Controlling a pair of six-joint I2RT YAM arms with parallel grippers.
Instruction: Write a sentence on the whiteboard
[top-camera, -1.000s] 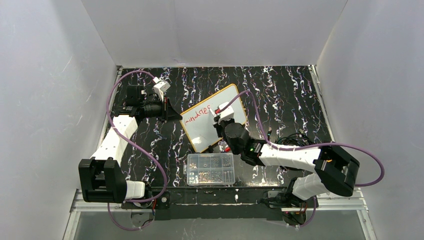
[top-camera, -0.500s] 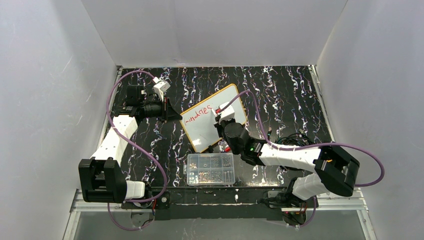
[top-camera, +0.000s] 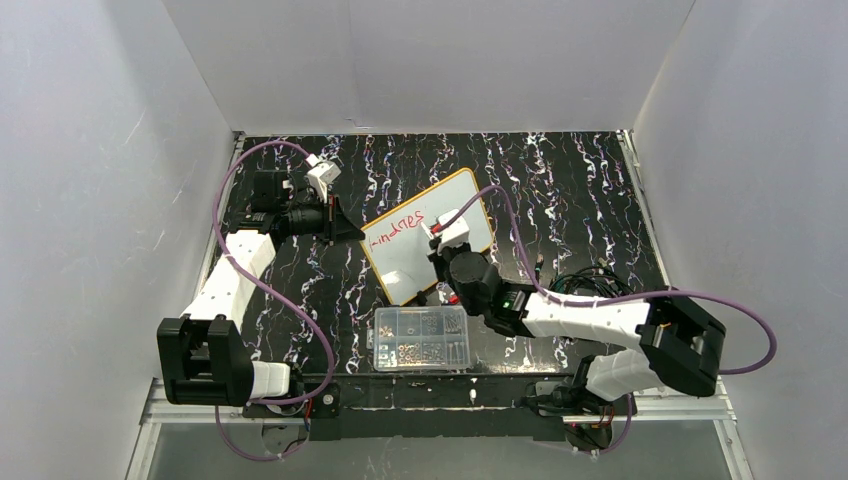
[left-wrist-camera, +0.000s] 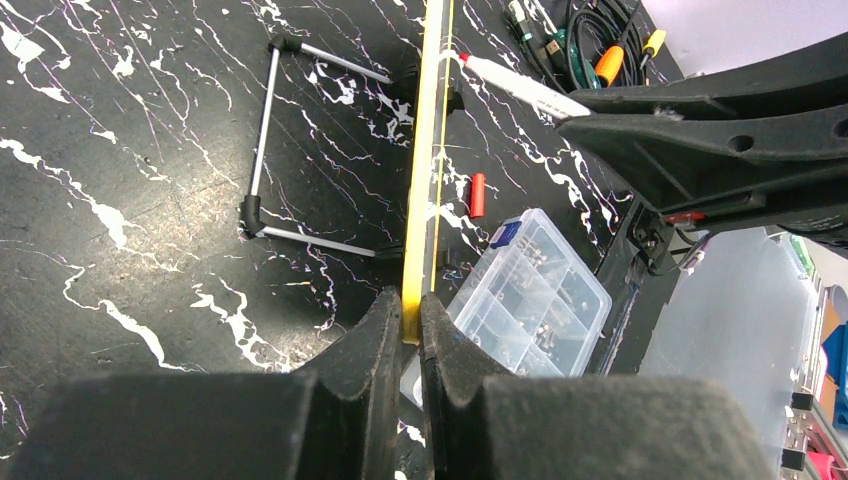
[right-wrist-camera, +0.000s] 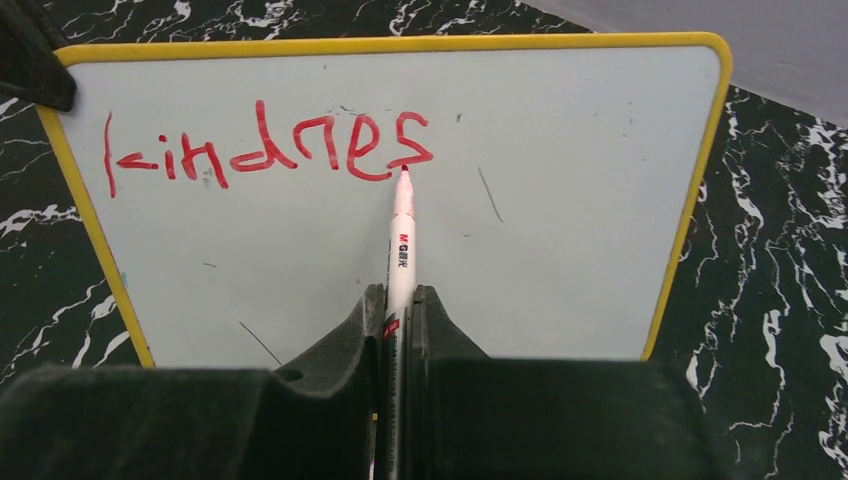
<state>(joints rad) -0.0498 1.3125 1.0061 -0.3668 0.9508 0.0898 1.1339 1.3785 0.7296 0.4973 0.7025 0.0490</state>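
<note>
The whiteboard (top-camera: 418, 262) with its yellow rim stands tilted on the black marbled table; it fills the right wrist view (right-wrist-camera: 560, 200) and shows edge-on in the left wrist view (left-wrist-camera: 425, 150). The sentence (right-wrist-camera: 270, 150) is one line of red letters reading "kindnes", also seen from above (top-camera: 396, 230). My left gripper (left-wrist-camera: 408, 330) is shut on the board's yellow edge at its left corner (top-camera: 352, 232). My right gripper (right-wrist-camera: 398, 300) is shut on a white marker (right-wrist-camera: 401, 235) whose red tip touches the board just under the last letter.
A clear compartment box (top-camera: 422, 338) of small parts lies at the near edge below the board. A red marker cap (left-wrist-camera: 478, 194) lies on the table beside it. A bundle of cables (top-camera: 575, 280) lies to the right. The board's wire stand (left-wrist-camera: 262, 150) shows behind it.
The right gripper has shifted slightly and the red writing looks the same; the left gripper and the board have not moved.
</note>
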